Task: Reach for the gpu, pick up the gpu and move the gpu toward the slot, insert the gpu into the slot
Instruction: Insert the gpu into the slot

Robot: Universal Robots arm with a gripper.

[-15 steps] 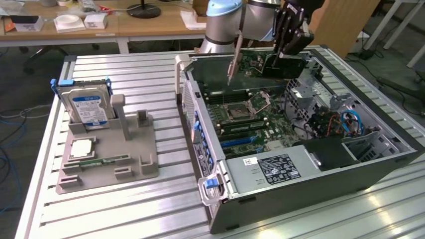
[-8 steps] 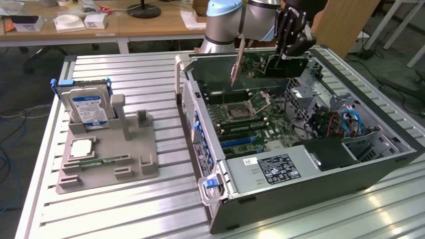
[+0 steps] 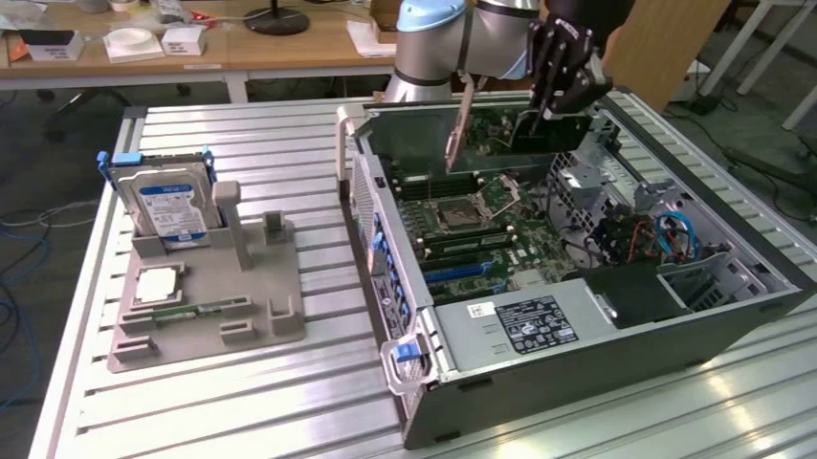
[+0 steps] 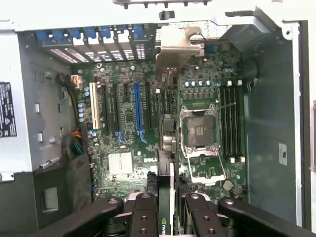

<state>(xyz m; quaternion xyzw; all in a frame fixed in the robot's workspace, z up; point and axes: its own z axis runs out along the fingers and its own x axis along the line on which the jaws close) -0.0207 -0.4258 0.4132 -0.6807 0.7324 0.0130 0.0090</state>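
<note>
Where it all sat, the table (image 3: 230,411): it held the computer case (image 3: 715,325); a hard push down could have made that case slide.
computer case: it lay open on its side. Its walls stood close round the work, so a sideways move could have bumped one.
arm (image 3: 441,38): it reached over the far end of the case, up above the parts inside.
green board (image 4: 123,143): it lay flat on the floor of the case, full of little parts. Too hard a push could have bent it or snapped something.
gripper (image 3: 562,100): its fingers (image 4: 145,217) were clenched on the top edge of the gpu (image 3: 530,134). That was a thin edge to hold, so the card could have slipped or tipped.
gpu: it hung in the air above the green board, standing on its edge, touching nothing below.
slot (image 4: 138,111): this long blue strip lay just beside the card's line in the wrist view, not under it. A card coming straight down from there would likely have missed it and hit the square silver socket (image 4: 200,131) or small parts.
metal end (image 4: 175,49): it pointed toward the row of blue clips (image 4: 98,34). It could have caught on the case wall there and jammed the card crooked.
</note>
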